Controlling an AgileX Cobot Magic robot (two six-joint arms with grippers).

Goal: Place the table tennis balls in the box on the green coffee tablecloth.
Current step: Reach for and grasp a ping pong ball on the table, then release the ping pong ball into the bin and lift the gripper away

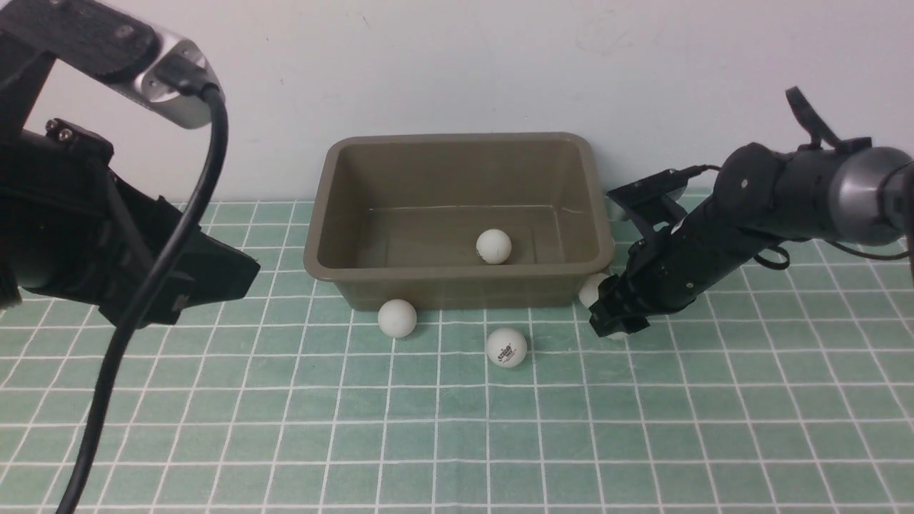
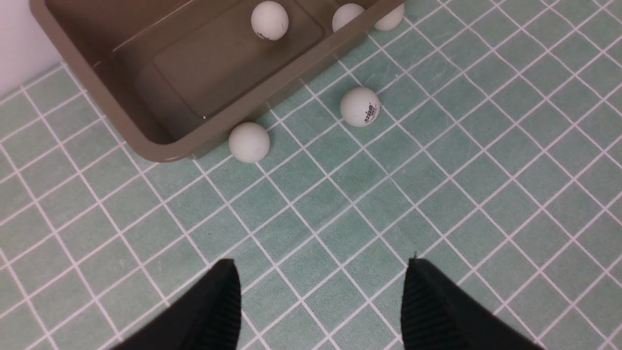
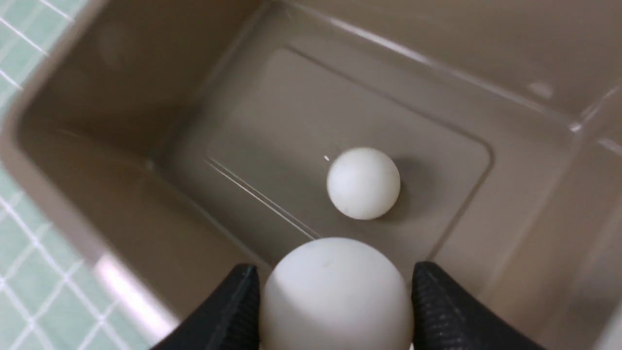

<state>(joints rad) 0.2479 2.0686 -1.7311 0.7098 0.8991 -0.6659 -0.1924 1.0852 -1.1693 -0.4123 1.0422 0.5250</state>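
Surface: green tablecloth (image 1: 714, 400). Box (image 1: 457, 143): two balls (image 1: 493, 246) inside; plain ball (image 1: 397, 318) and logo ball (image 1: 506, 348) before its front wall. Right hand (image 1: 615, 321), at the box's right front corner, grips held ball (image 3: 335, 296). Left hand (image 2: 320, 287) spread, empty.

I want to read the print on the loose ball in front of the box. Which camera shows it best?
The front view: the printed ball lies whole, its logo facing the camera. The left wrist view also shows it whole, but with the logo turned to one edge. The right wrist view does not show it.
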